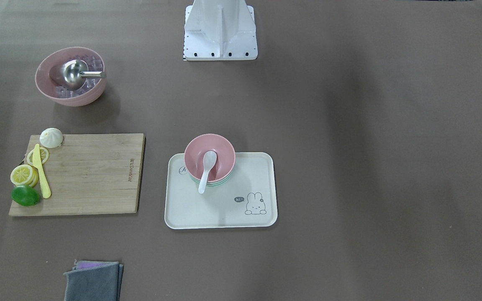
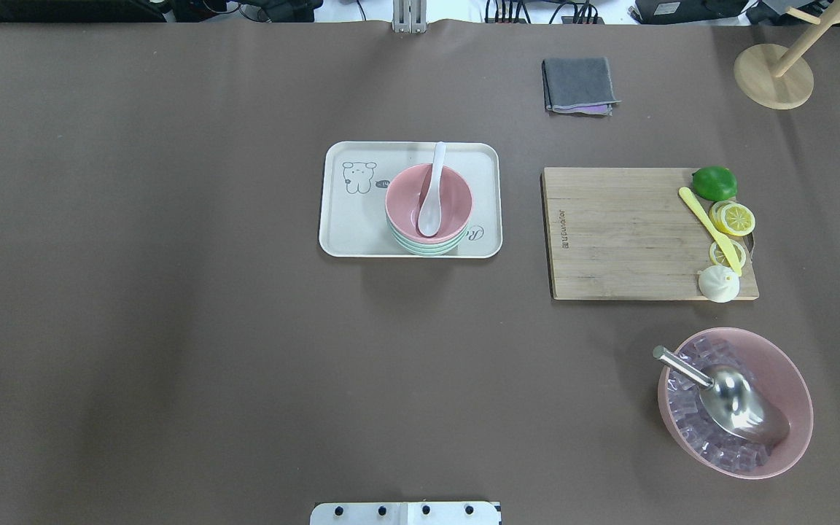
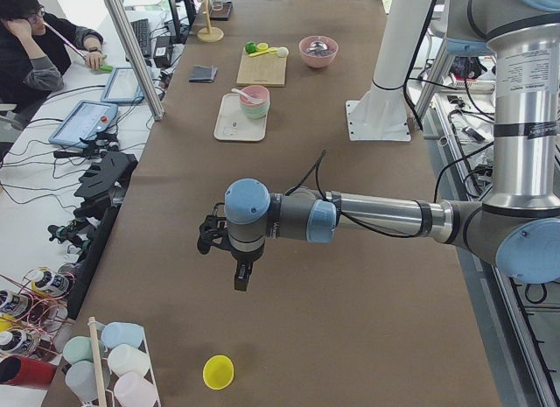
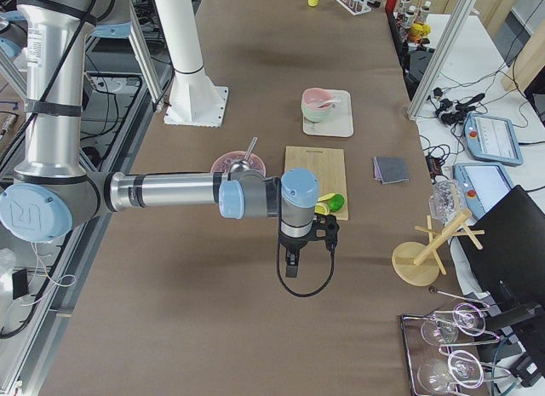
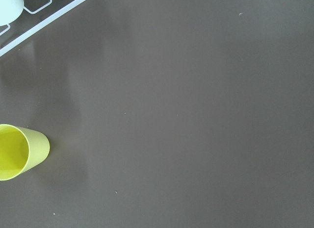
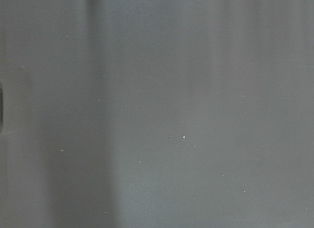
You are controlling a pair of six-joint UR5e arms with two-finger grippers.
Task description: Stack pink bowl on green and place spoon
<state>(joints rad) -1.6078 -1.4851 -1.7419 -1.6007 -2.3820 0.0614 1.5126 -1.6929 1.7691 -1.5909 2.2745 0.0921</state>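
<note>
The small pink bowl (image 2: 456, 197) sits stacked on the green bowl (image 2: 427, 248) on the white rabbit tray (image 2: 347, 226). The white spoon (image 2: 432, 193) lies in the pink bowl, its handle over the rim. The same stack shows in the front-facing view: pink bowl (image 1: 224, 154), spoon (image 1: 206, 170), tray (image 1: 241, 209). My left gripper (image 3: 241, 280) hangs over bare table far from the tray, seen only in the left side view. My right gripper (image 4: 291, 266) hangs over bare table near the cutting board, seen only in the right side view. I cannot tell whether either is open or shut.
A wooden cutting board (image 2: 624, 233) holds a lime, lemon slices, a yellow knife and a bun. A large pink bowl (image 2: 792, 386) holds ice cubes and a metal scoop. A grey cloth (image 2: 579, 84) lies at the far edge. A yellow cup (image 5: 19, 152) stands near my left gripper.
</note>
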